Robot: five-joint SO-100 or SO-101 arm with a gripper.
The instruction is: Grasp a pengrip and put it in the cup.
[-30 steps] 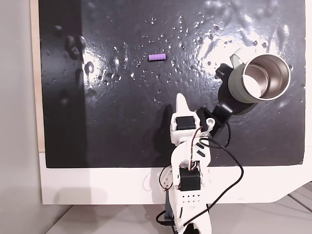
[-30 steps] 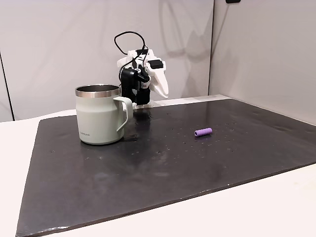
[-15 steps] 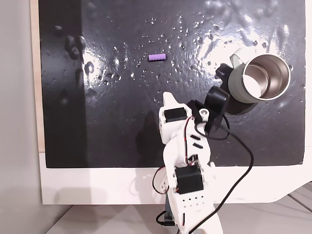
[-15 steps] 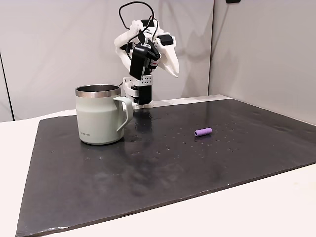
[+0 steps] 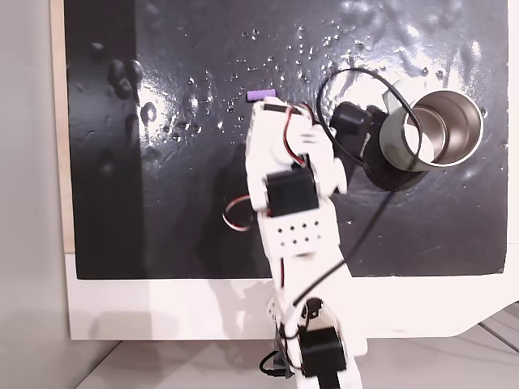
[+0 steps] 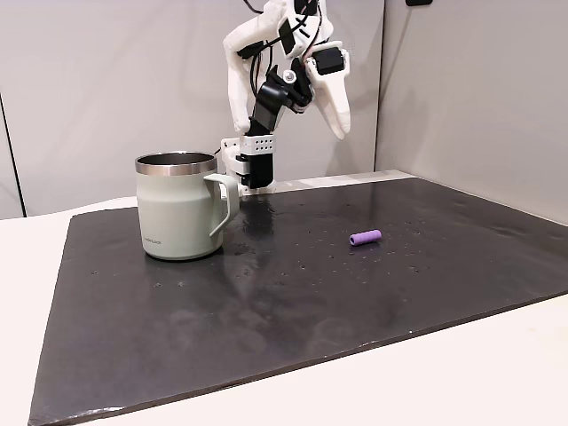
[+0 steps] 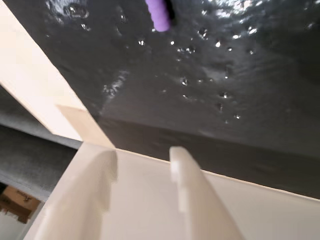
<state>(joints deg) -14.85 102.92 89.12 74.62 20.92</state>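
Steel-lined and pale grey-green, stood upright at the left of the black mat (image 6: 266,302) in a fixed view: the cup (image 6: 177,213), handle turned toward the arm. Hung high over the mat, gripper (image 6: 340,124) parted and empty, tips pointing down, well above the pengrip (image 6: 365,238). Judged as the reach. Needed to come down straight over the cylinder, turn so the fingers (image 7: 190,190) straddled its narrow width rather than its ends, and close gently lest it roll or squirt away. Looked tiny, purple, ribbed and soft. Lay on its side on the glossy mat, just ahead of the gripper, well apart from the cup.
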